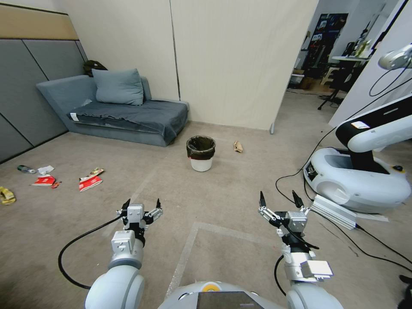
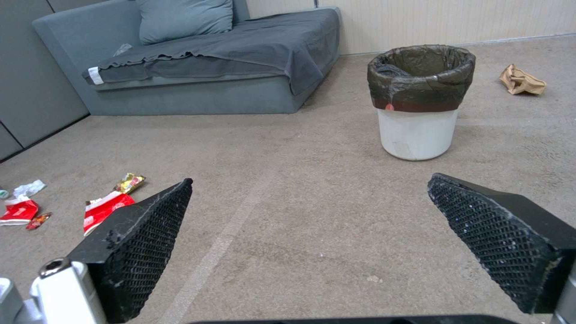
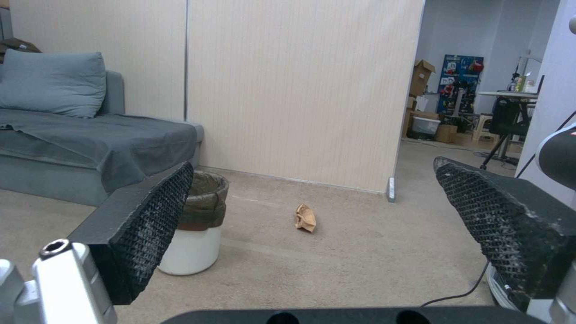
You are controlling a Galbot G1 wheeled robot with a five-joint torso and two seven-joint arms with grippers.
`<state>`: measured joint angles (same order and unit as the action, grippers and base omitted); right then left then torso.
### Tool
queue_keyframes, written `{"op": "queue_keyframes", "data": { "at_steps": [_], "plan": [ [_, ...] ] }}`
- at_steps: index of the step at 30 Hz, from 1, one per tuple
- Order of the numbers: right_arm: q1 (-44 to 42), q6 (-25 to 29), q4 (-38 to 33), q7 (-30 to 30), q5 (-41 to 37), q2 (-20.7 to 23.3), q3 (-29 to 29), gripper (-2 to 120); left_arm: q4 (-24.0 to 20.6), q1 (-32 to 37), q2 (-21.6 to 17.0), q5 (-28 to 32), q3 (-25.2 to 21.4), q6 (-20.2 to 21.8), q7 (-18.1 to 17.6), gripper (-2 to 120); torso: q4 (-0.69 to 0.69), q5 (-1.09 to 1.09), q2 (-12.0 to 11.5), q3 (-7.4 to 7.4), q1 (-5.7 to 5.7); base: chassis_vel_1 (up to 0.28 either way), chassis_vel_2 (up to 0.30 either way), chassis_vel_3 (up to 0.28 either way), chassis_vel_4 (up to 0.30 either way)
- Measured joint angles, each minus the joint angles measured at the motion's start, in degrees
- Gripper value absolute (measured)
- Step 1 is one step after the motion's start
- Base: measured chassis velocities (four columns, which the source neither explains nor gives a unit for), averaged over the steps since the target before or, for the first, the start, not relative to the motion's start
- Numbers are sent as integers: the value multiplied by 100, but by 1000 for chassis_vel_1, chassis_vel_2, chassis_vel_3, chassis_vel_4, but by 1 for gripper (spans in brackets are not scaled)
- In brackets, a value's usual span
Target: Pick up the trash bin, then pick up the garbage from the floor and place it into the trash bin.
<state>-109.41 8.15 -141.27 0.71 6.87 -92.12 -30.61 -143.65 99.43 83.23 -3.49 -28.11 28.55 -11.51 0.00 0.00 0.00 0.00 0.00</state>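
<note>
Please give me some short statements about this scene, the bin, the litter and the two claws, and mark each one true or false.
1. The bin stands upright on the carpet. True.
2. The left claw is holding the bin. False: it is open and empty.
3. A brown paper scrap lies beside the bin. True.
4. The red packets are already inside the bin. False: they lie on the carpet, towards the robot's left.
5. The right claw is shut on a bottle. False: it is open and holds nothing.
</note>
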Motion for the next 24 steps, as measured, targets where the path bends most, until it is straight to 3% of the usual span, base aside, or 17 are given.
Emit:
{"op": "queue_keyframes", "data": {
  "at_steps": [16, 24],
  "plan": [
    [34, 50, 87, -74, 33, -9, -8, 100, 31, 43, 2, -38, 18, -51, 21, 100, 0, 0, 0, 0, 0, -2, 4, 3, -2],
    [33, 75, 88, -90, 34, -7, -12, 100, 34, 52, 1, -51, 23, -63, 22, 100, 0, 0, 0, 0, 0, -106, 117, 109, -127]
  ]
}}
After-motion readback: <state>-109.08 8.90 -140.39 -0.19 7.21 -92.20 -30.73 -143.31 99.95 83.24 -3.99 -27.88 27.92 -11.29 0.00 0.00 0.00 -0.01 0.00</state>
